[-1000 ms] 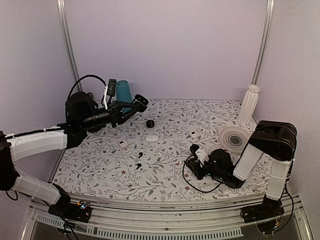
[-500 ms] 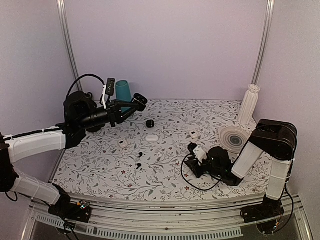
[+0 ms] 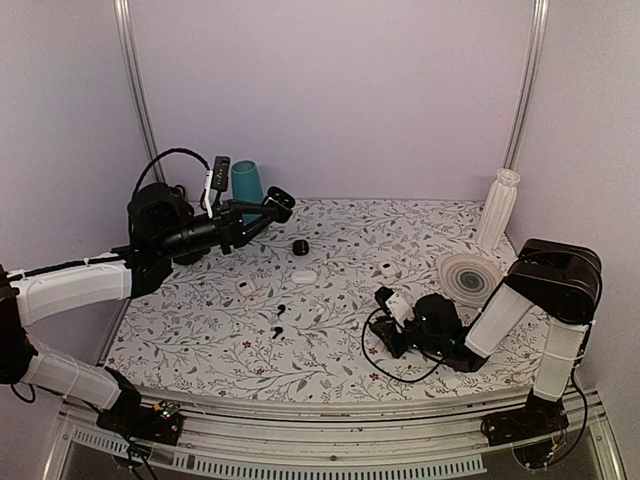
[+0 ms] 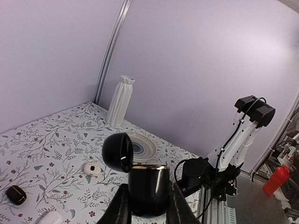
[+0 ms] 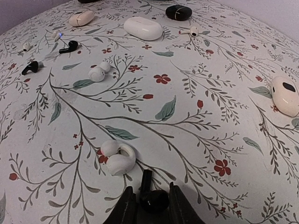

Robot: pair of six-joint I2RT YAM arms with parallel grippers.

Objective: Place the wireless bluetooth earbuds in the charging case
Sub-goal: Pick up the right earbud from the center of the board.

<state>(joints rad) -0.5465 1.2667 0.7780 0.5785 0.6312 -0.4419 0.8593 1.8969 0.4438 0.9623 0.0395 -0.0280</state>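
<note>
My left gripper (image 4: 148, 207) is shut on the charging case (image 4: 149, 186), a glossy black case with a gold rim and its lid hinged open. It holds the case in the air over the table's back left (image 3: 278, 203). My right gripper (image 5: 153, 203) is low on the table at the right (image 3: 384, 297). Its fingers are closing on the rounded head of a black earbud (image 5: 154, 198), whose stem points away and which still rests on the cloth. Two more black earbuds (image 5: 68, 46) (image 5: 30, 67) lie mid-table (image 3: 279, 318).
A smaller black case (image 3: 299, 246), white cases (image 3: 304, 276) (image 3: 387, 269) (image 3: 246, 286) and white earbuds (image 5: 117, 157) (image 5: 99, 72) are scattered on the floral cloth. A teal cup (image 3: 247, 182) stands at the back left, a white vase (image 3: 497, 208) and a ribbed plate (image 3: 468, 275) at the right.
My right gripper has edged slightly left and its fingers have narrowed onto the black earbud. The left arm has barely moved with the case.
</note>
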